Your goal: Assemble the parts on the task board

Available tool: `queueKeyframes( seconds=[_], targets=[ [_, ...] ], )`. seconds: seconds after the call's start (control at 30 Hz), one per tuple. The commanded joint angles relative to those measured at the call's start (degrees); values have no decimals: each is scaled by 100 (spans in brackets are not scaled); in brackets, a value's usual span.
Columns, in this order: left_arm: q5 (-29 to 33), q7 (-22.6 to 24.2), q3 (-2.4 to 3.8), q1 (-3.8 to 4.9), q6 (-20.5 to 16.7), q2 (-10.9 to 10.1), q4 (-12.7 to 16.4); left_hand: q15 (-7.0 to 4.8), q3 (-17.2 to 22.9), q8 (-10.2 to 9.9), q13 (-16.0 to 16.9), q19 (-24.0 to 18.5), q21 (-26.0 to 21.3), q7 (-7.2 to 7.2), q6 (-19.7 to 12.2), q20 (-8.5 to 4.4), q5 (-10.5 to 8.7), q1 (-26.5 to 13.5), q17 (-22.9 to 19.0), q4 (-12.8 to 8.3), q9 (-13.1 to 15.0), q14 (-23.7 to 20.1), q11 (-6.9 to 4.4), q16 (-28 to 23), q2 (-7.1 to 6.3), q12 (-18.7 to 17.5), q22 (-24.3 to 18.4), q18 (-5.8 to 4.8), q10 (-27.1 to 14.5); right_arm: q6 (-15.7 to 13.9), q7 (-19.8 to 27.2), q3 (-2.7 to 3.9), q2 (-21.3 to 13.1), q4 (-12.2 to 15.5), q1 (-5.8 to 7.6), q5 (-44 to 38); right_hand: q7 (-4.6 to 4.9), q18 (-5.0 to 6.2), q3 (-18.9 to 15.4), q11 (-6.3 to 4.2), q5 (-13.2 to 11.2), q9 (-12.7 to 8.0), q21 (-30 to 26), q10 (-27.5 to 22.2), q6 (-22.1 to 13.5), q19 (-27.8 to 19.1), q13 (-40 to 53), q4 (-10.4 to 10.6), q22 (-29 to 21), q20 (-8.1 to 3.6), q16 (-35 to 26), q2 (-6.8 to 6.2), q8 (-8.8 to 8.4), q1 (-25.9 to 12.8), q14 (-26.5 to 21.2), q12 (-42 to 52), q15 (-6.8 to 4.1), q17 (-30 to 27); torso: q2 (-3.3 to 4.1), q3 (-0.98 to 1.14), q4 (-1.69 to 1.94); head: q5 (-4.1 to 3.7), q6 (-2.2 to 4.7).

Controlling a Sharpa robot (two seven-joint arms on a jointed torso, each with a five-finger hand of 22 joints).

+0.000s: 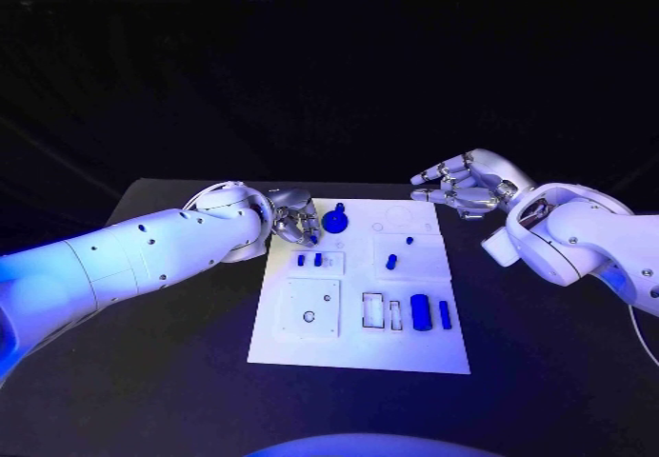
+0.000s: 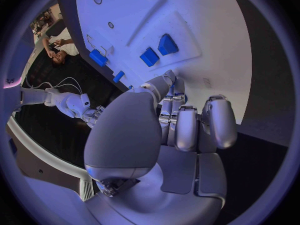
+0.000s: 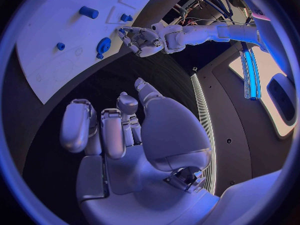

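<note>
Near edge of board (image 1: pixel 360 354): blue blocks (image 1: pixel 420 312) beside empty slots. Mid-board: small pegs (image 1: pixel 309 259). Far edge: round blue gear (image 1: pixel 336 224), just beside left hand (image 1: pixel 291 221), toward board middle (left hand clearly nearer). Left fingers loosely curled, holding a small blue peg. Right hand (image 1: pixel 460 186) off far right corner, curled, empty.

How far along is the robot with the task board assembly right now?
Early, it seems. Blue parts lie spread over the task board. The left hand is at the board's far left edge beside a round blue part, holding a small blue peg. The right hand hovers off-board, empty.
</note>
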Motion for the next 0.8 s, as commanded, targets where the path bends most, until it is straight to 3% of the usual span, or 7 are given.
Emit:
queueKeyframes(
  seconds=[0.03,0.3,0.5,0.8],
  targets=[
    [-47,-31,0,-1,132,11,-2,-21,30,17,7,12,-39,11,33,1,-9,-58,-8,-14,6,114,3,-23,8,-33,200,-81,57,69,44,0,0,10,-4,-27,7,81,-20,-10,28,4,-24,-21,29,-25,6,-3,0,1,-14,26,38,8,367,16,9,528,2,-1,-2,6,1],
    [-59,-57,0,-4,132,55,-57,-1,64,-47,8,-13,-76,46,-24,11,-14,-119,-33,-47,-21,99,33,-36,-34,-99,182,-74,14,74,45,0,1,11,-4,-27,7,80,-23,-10,31,4,-22,-20,29,-23,6,1,4,1,-15,29,38,10,367,18,9,528,1,-2,-3,5,-1],
    [-16,-71,-2,-41,146,83,-96,92,119,-284,-14,-50,-141,192,-366,75,-16,-237,-101,-60,-139,73,153,-66,-118,-239,149,-67,-149,78,46,0,-2,9,-4,-27,7,80,-23,-10,31,4,-22,-20,29,-23,6,1,4,1,-15,29,38,10,367,18,9,528,5,0,-7,-5,-8],
    [3,-99,-2,-62,147,82,-106,122,146,-326,-19,-67,-172,225,-417,106,-17,-264,-134,-74,-169,60,189,-79,-142,-278,133,-60,-201,92,31,0,-10,3,-4,-22,7,79,-26,-10,32,4,-20,-21,29,-22,3,5,7,1,-13,31,39,9,367,17,9,530,1,0,0,-16,-33]
  ],
)
